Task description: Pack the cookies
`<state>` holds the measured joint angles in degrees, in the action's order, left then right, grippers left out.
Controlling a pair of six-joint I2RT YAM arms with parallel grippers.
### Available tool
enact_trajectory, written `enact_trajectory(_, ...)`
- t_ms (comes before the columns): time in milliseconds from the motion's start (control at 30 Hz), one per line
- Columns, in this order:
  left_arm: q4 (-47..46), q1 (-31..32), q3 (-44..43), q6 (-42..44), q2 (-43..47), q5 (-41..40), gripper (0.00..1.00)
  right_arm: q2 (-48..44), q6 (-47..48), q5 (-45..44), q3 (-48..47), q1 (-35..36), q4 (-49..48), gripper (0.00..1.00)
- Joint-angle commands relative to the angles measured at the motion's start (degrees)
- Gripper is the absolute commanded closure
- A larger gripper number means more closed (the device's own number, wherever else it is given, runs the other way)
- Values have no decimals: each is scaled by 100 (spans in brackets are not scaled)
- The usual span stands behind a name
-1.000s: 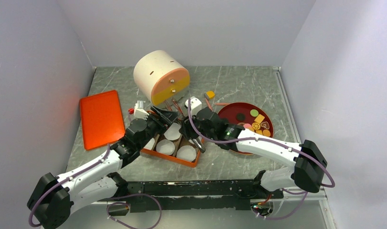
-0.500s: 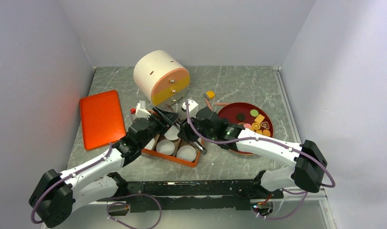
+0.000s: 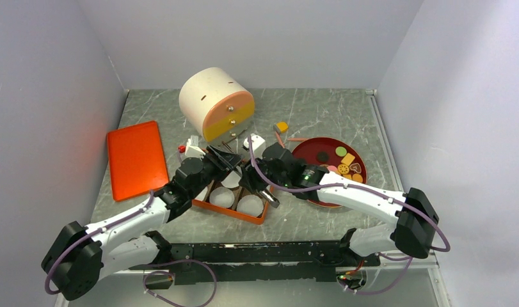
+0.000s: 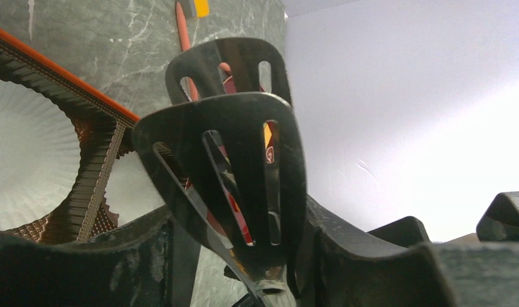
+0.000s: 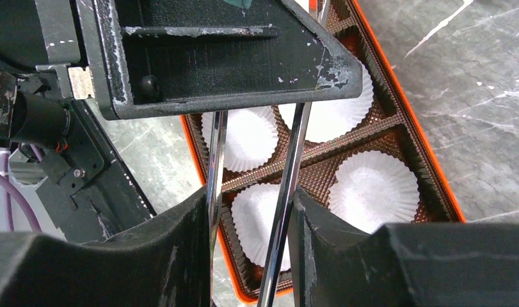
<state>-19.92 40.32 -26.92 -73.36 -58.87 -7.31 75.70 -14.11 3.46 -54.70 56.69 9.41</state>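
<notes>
The cookies (image 3: 342, 161) lie in a round red plate (image 3: 308, 148) at the right; one orange-yellow square (image 3: 281, 126) lies loose on the table behind it. Both grippers meet over an orange tray (image 3: 234, 213) lined with white paper cups (image 3: 250, 204). My right gripper (image 5: 253, 256) is shut on the two shiny arms of metal tongs (image 5: 288, 192). The tongs' black slotted heads (image 4: 244, 128) fill the space between the jaws of my left gripper (image 4: 256, 256), which is still closing on them. No cookie shows in the tongs or in the cups.
A flat orange lid (image 3: 136, 158) lies at the left. A cream and yellow cylinder (image 3: 215, 110) lies on its side behind the tray. A thin orange stick (image 4: 182, 25) rests on the marble near the loose square. Grey walls stand on three sides.
The left jaws have narrowed around the tongs' heads. Both wrists have drifted slightly toward each other above the tray.
</notes>
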Motion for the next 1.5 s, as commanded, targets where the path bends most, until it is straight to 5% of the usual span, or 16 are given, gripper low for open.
enact_trajectory(0,66,3,-4,-40,-4,-118,50,-358,35,49,-312,3,-405,55)
enact_trajectory(500,-255,-3,239,-603,-2,28,70,-318,-13,149,-309,7,-441,57)
enact_trajectory(833,-277,2,196,-960,94,26,94,-62,-18,35,-454,5,-234,60)
enact_trajectory(967,-267,-1,215,-1006,142,42,90,-36,7,10,-541,2,-114,67)
enact_trajectory(1267,-50,0,310,-975,335,-130,53,-257,99,13,-571,5,88,73)
enact_trajectory(1467,-215,1,383,-1114,257,-2,67,-331,92,30,-482,1,-32,70)
